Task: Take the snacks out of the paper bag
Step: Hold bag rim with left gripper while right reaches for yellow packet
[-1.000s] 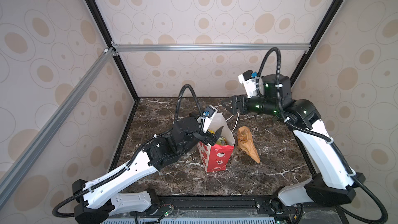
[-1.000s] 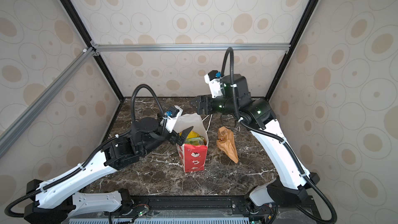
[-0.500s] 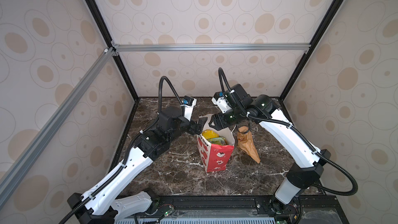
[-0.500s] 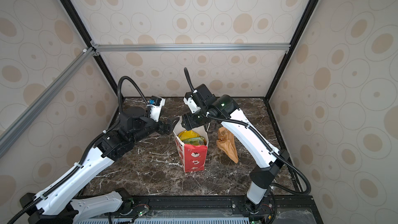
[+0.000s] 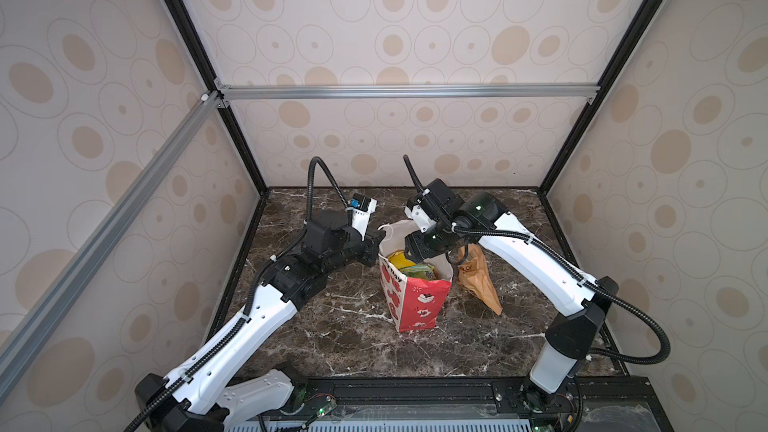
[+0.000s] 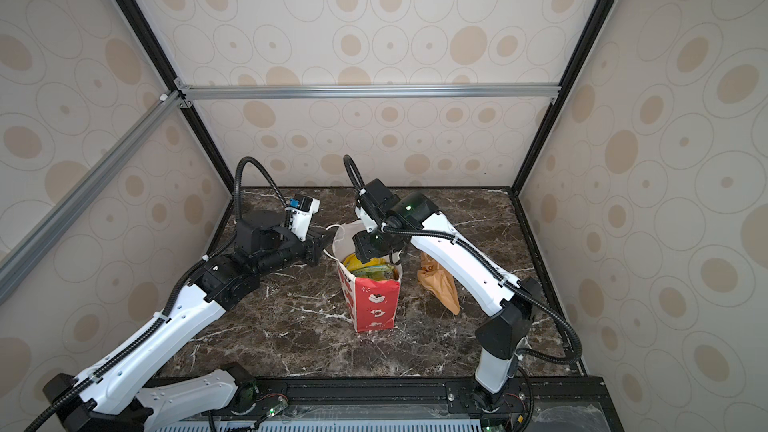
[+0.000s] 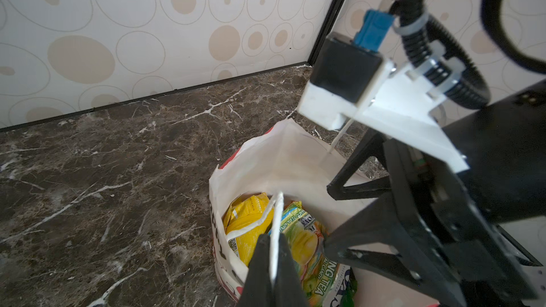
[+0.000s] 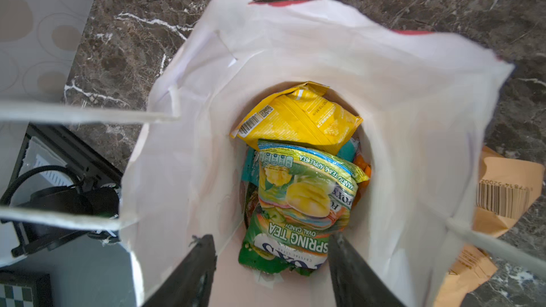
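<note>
The red paper bag point(image 5: 419, 305) point(image 6: 374, 305) stands upright mid-table with its mouth open. My left gripper point(image 7: 273, 249) point(image 5: 376, 243) is at the bag's left rim, shut on one white cord handle point(image 7: 276, 222). My right gripper point(image 8: 269, 237) point(image 5: 409, 253) hangs open in the bag's mouth, its fingers either side of the green FOX'S packet point(image 8: 304, 202) and apart from it. A yellow packet point(image 8: 298, 119) lies beside that one, with teal point(image 8: 348, 147) and orange point(image 8: 362, 166) edges showing underneath. The tan kraft pouch point(image 5: 478, 280) point(image 8: 508, 193) lies on the table right of the bag.
The dark marble table point(image 5: 332, 326) is boxed in by patterned walls and black frame posts point(image 5: 552, 168). The bag's second cord handle point(image 8: 496, 246) hangs loose on the pouch's side. Both arms crowd the bag's top from either side.
My left gripper stayed at the bag's left rim and shut on the cord handle. The right arm swung in from the right and came down over the bag's mouth.
</note>
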Available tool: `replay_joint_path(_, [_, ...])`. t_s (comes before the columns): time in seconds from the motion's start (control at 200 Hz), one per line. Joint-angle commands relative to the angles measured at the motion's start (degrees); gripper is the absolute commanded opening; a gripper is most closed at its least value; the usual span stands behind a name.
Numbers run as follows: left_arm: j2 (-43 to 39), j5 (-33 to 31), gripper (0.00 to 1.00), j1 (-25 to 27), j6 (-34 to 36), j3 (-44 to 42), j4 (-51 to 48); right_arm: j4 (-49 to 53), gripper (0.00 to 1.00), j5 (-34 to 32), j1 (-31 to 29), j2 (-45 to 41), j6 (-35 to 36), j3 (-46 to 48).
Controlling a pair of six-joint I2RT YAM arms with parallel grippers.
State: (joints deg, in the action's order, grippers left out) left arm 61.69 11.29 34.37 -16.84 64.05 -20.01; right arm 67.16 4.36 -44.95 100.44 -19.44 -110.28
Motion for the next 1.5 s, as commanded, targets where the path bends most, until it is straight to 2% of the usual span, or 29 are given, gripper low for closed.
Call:
replay_joint_path(0.0, [-2.00, -0.92, 0.01, -0.62, -1.26, -0.39, -0.30, -0.41, 0.61, -2.78, -1.12, 2.42, -0.30, 1.12])
replay_joint_path(0.195, [-1.80, -2.82, 0.01, -0.62, -1.79, -0.64, -1.03, -0.57, 0.54, -1.23, -1.83, 5.37, 0.03, 3.19])
replay_joint_path(0.46, [-0.88, -3.83, 0.00, -0.62, -2.32, 0.05, -1.70, -5.06, 0.54, 1.31, -1.95, 5.46, -1.08, 11.09])
replay_joint_path(0.69, [-1.37, -3.64, 0.00, -0.62, -1.89, 0.28, -2.22, -7.93, 0.73, 0.24, -1.94, 8.81, -2.17, 13.54])
replay_joint_path(0.855, [-2.01, -3.69, 0.00, -0.62, -1.95, 0.13, -2.36, -11.21, 0.75, -1.06, -2.13, 10.84, -3.18, 17.60])
replay_joint_path(0.955, [-2.10, -3.40, 0.00, -0.62, -1.88, -0.15, -2.05, -14.04, 0.72, -0.56, -2.33, 11.43, -4.14, 20.72])
replay_joint_path(1.095, [-1.93, -3.15, 0.00, -0.62, -1.91, -0.24, -2.03, -16.20, 0.59, 0.24, -2.38, 11.77, -5.08, 23.43])
replay_joint_path(1.355, [-2.01, -3.21, 0.00, -0.62, -1.79, -0.33, -2.03, -16.20, 0.17, -1.82, -2.42, 8.79, -4.81, 23.10])
replay_joint_path(1.496, [-2.33, -3.51, 0.00, -0.61, -1.70, -0.51, -2.22, -15.93, 0.03, -2.99, -2.39, 6.04, -4.76, 22.39])
